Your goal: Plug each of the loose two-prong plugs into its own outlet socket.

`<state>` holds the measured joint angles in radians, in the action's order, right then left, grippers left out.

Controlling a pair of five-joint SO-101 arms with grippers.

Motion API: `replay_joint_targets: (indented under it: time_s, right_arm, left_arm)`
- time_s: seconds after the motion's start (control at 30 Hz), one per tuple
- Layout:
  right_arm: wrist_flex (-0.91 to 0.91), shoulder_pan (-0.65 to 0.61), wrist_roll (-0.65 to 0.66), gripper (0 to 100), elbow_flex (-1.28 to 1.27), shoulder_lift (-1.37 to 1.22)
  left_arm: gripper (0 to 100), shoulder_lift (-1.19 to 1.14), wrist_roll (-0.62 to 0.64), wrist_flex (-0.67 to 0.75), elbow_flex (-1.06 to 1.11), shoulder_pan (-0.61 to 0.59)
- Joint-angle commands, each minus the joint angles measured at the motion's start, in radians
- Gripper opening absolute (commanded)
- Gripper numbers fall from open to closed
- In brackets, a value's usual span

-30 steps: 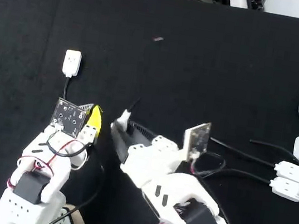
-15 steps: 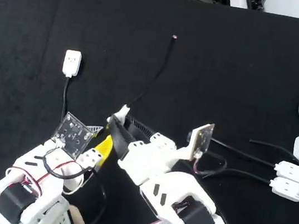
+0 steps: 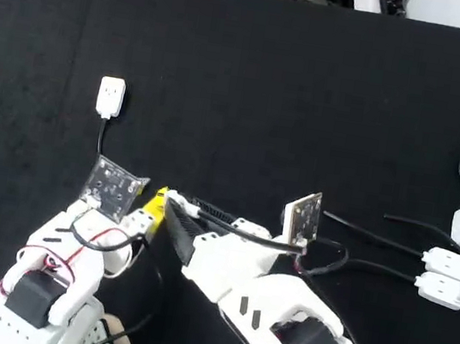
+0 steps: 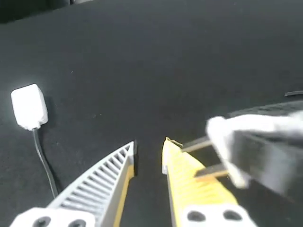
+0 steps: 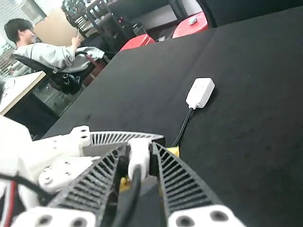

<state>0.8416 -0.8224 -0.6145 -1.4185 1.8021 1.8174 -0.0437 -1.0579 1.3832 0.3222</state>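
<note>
The right arm (image 3: 264, 290) is holding its jaws pressed on a white plug (image 5: 139, 158), pinching it at the jaw tips. The plug's black cord (image 3: 246, 236) is running back from the tips over the right arm. The left arm (image 3: 69, 261) is keeping its jaws slightly spread, one grey and one yellow. Both pairs of jaws are sitting near the white block (image 3: 110, 96), on the side where the block's own cord (image 3: 102, 136) leaves it. The plug is just beside the yellow jaw; contact cannot be determined. The block is lying flat on the black tabletop (image 3: 309, 106). A cluster of white connectors (image 3: 448, 278) with black leads is lying well apart from the block, beyond the right arm.
</note>
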Motion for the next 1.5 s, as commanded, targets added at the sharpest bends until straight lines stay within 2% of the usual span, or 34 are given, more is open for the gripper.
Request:
replay_joint_targets:
  time_s: [0.0,0.23,0.53,0.63,0.8,0.93,1.03,1.2,1.37,1.47]
  right_arm:
    - [0.023,-0.041,0.017,1.1,0.042,0.156]
    - [0.025,-0.066,0.034,1.1,0.036,0.156]
    - [0.109,-0.035,0.167,1.1,0.111,0.097]
    - [0.095,0.038,0.224,1.1,0.174,-0.036]
    - [-0.015,0.132,0.278,1.2,0.185,-0.309]
    - [-0.087,0.296,0.443,1.2,0.225,-0.479]
    - [-0.097,0.387,0.569,1.2,0.236,-0.567]
    - [-0.089,0.436,0.801,1.2,0.283,-0.713]
    - [-0.092,0.519,0.813,1.2,0.360,-0.868]
    - [-0.094,0.555,0.813,1.2,0.407,-0.969]
  left_arm:
    - [11,0.009,0.002,0.069,-0.004,-0.038]
    - [11,0.009,0.002,0.072,-0.005,-0.041]
    - [11,0.009,0.000,0.064,-0.004,-0.056]
    - [11,0.009,0.002,0.064,-0.028,-0.151]
    - [11,0.009,0.011,-0.046,-0.188,-0.366]
    - [11,-0.018,0.018,-0.044,-0.260,-0.403]
    - [11,-0.164,0.017,-0.021,-0.334,-0.406]
    - [11,-0.588,0.023,0.035,-0.510,-0.404]
    - [11,-0.974,0.014,0.124,-0.634,-0.415]
    - [11,-1.140,0.014,0.204,-0.693,-0.470]
